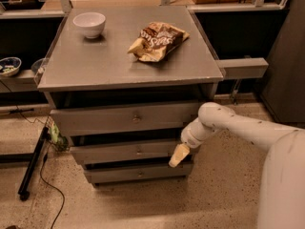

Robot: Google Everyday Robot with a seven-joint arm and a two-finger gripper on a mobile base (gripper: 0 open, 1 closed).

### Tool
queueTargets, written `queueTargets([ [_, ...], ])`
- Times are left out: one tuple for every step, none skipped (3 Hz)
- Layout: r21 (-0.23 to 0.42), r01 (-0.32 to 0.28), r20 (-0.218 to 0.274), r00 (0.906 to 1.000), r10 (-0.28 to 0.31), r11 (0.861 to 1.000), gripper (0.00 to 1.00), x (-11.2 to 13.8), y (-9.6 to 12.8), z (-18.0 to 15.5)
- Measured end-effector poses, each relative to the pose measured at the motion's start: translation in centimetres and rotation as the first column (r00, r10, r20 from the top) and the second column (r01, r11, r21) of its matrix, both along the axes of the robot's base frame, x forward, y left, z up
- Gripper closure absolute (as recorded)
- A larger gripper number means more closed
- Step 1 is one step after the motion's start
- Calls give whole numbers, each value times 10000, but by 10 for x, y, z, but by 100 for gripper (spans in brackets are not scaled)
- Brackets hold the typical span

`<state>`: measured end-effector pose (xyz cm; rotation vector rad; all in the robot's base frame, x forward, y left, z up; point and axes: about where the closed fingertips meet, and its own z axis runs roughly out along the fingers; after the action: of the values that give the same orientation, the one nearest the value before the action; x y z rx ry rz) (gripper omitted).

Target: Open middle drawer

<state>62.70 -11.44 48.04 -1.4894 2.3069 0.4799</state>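
Arm: the white arm (248, 128) enters from the lower right, and its thick lower part is cut off by the right and bottom edges.
Floor: speckled floor (143, 204) lies open in front of the cabinet; a black stand (33, 168) and a thin cable (47, 185) lie on it at the left.
Gripper: the gripper (178, 155) hangs tip-down and leftward at the right end of the middle drawer's front.
Jaws: they show as one tan wedge, but are apart; whether they touch the drawer cannot be told.
Bottom drawer: the bottom drawer (133, 173) sits lowest, with the narrowest-looking front.
Middle drawer: the middle drawer (128, 151) is second of three in the grey cabinet, its front facing the camera.
Long axis: it runs left to right, level, with a small round knob (139, 151) at the centre.
Edges: dark gaps run above and below its front; its right end is partly hidden by the gripper.
How far out: cannot be judged from this angle.
Top drawer: the top drawer (124, 119) sits just above, with a wider-looking front.
Surface: the grey surface (109, 61) overhangs the drawers.
On it: a crumpled snack bag (157, 41) lies right of centre, and a white bowl (89, 24) stands at the far left, well apart.
Sides: a grey ledge (240, 68) juts out at the right.
Far left: a small dish (9, 66) is cut off by the frame.
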Motion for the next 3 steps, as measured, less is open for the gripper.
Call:
queueTargets([
  [46,107,14,9999,-107,9999,0,1,-2,-2],
  [188,424,48,9991,-425,9989,0,4,-7,-9],
  [578,288,-93,9996,-283,9979,0,25,11,-34],
])
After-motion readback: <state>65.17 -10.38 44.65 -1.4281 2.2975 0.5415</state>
